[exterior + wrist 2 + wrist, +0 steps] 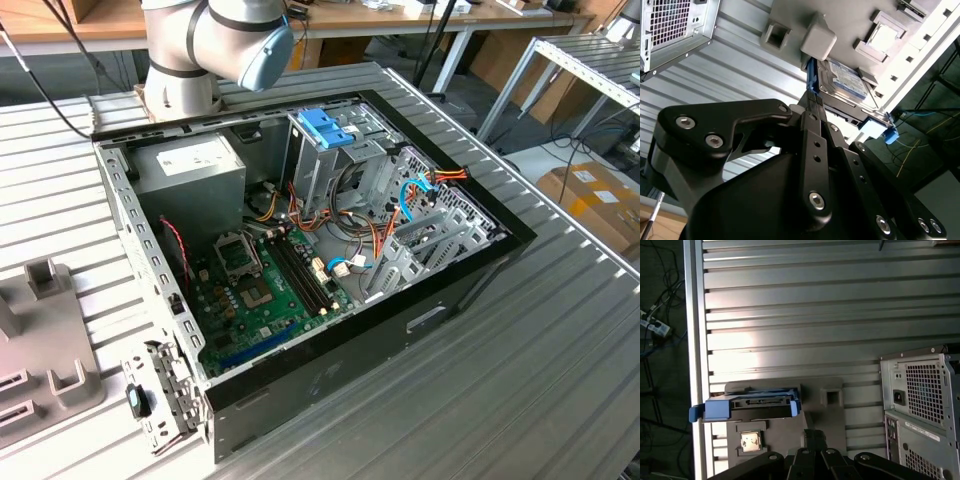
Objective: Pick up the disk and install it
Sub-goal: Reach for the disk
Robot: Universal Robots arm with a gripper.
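On a grey holder (835, 426) on the tabletop (790, 315), the disk (747, 407) rests in its light-blue frame, apart from the computer case (920, 400). The hand (813, 101) hangs near it, fingers (816, 127) drawn together, holding nothing. Descending this narrow would probably shove the disk askew.
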